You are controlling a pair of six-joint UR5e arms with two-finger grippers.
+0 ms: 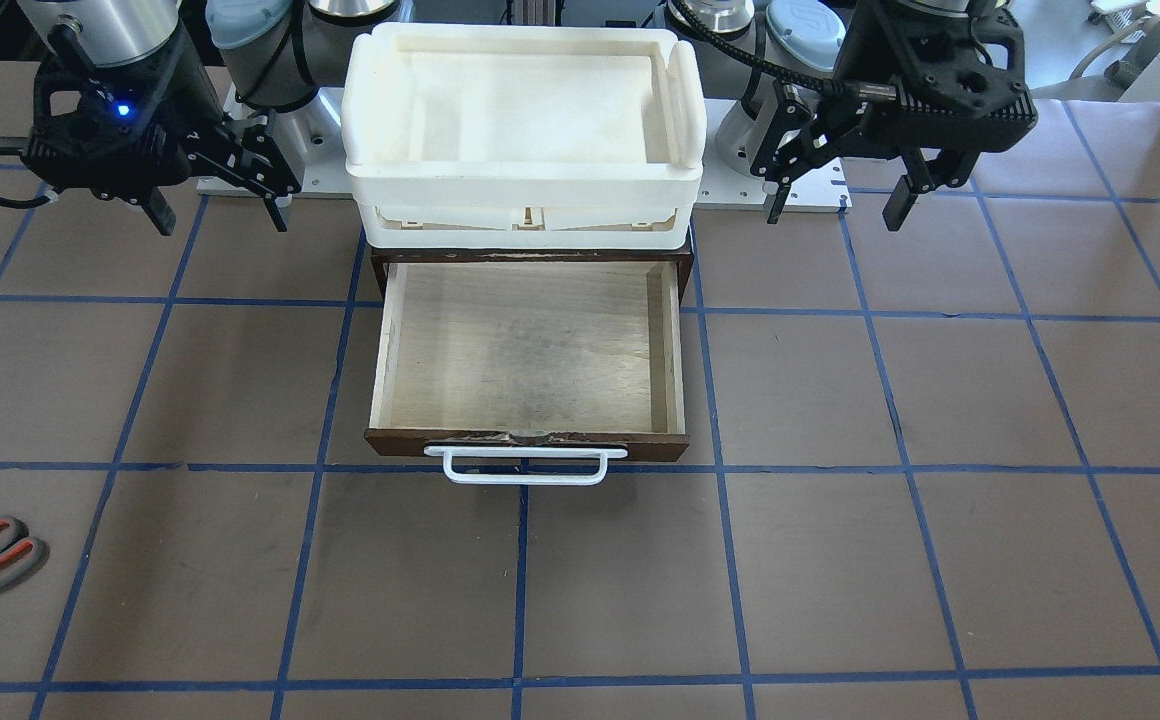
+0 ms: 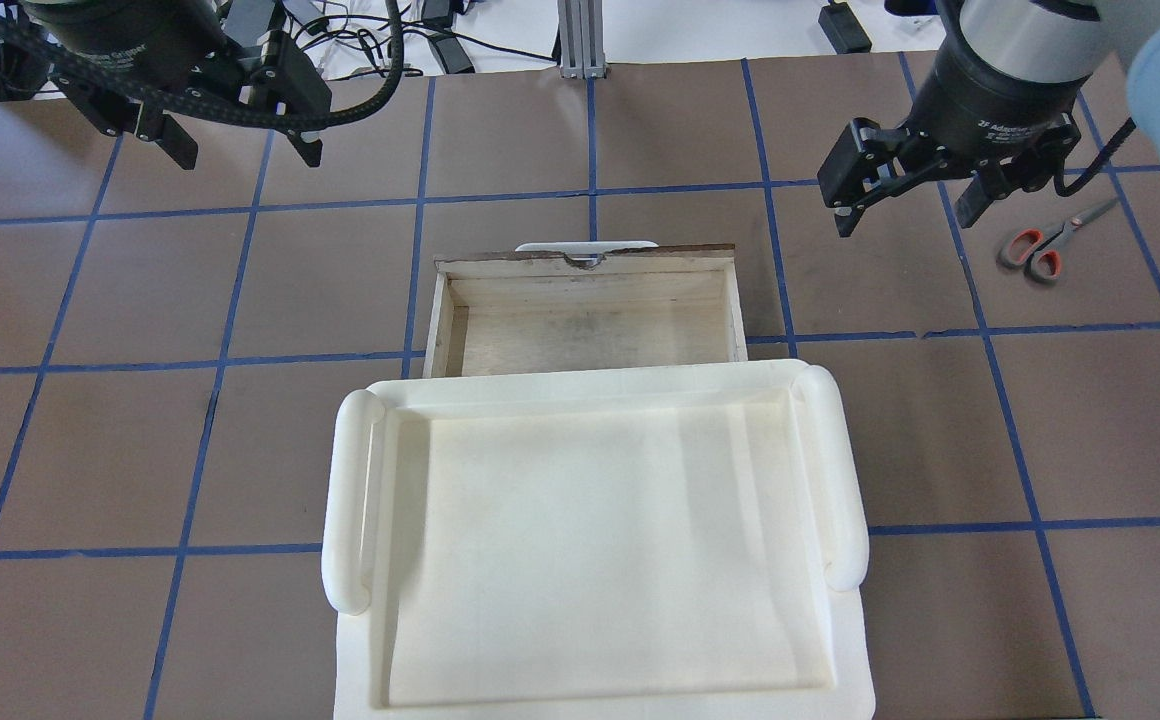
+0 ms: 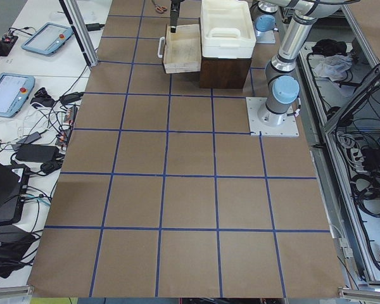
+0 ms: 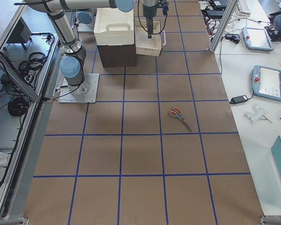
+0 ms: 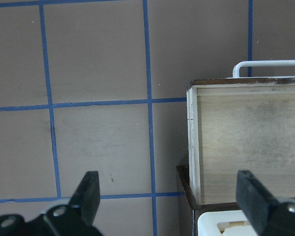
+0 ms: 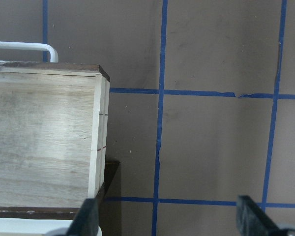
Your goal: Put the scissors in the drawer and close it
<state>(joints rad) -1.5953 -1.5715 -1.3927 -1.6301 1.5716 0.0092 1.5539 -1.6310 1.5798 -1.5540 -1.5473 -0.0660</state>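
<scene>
Grey-handled scissors (image 2: pixel 1060 236) lie flat on the table (image 2: pixel 1090 420), well apart from the open drawer (image 1: pixel 530 345); your right gripper (image 2: pixel 905 220), nearest them, and left gripper (image 2: pixel 245 155) both gape empty; straddle their middle squarely before you pinch.

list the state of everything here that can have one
drawer: pulled open, empty
scissors: blades closed, lying flat on the table, not held
left gripper: open, holding nothing
right gripper: open, holding nothing
white tray: empty
</scene>
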